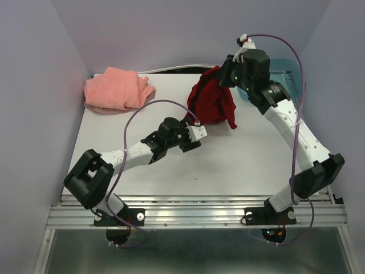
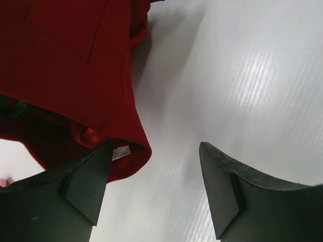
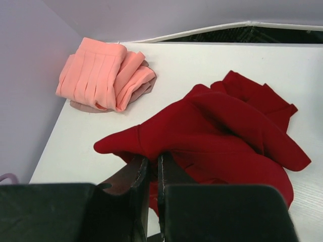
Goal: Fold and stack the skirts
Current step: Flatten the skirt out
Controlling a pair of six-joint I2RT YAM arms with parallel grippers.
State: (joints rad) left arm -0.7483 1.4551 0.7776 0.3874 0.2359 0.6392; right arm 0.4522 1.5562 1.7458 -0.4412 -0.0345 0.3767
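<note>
Red skirt [image 1: 212, 103] hangs bunched from my right gripper [image 1: 227, 75], lifted at its upper edge toward the far right of the white table [image 1: 239, 165], with its lower folds drooping down to the surface. In my right wrist view, my right gripper [image 3: 153, 164] has its two fingers pressed together on a raised fold of this red skirt [image 3: 227, 131]. The cloth rises to a ridge at the pinch and spreads away to the right in loose, uneven lobes.

My left gripper [image 1: 195, 135] sits low over the middle of the table, just beside the skirt's near-left edge, its fingers spread wide apart with nothing between them. My left wrist view shows the red hem [image 2: 75, 65] reaching down to the tip of my left finger [image 2: 86, 186]. A small pale label [image 2: 120, 151] shows at that edge, and I cannot tell whether cloth and finger actually touch. My other finger [image 2: 227, 191] stands over bare table.

The salmon-pink skirt [image 1: 117, 88] lies in the far left corner against the wall, well apart from the red one. It is gathered into a thick bundle with lengthwise pleat lines [image 3: 96, 75] across its top layer. A translucent teal tray [image 1: 285, 71] sits at the far right, partly hidden behind my right arm.
</note>
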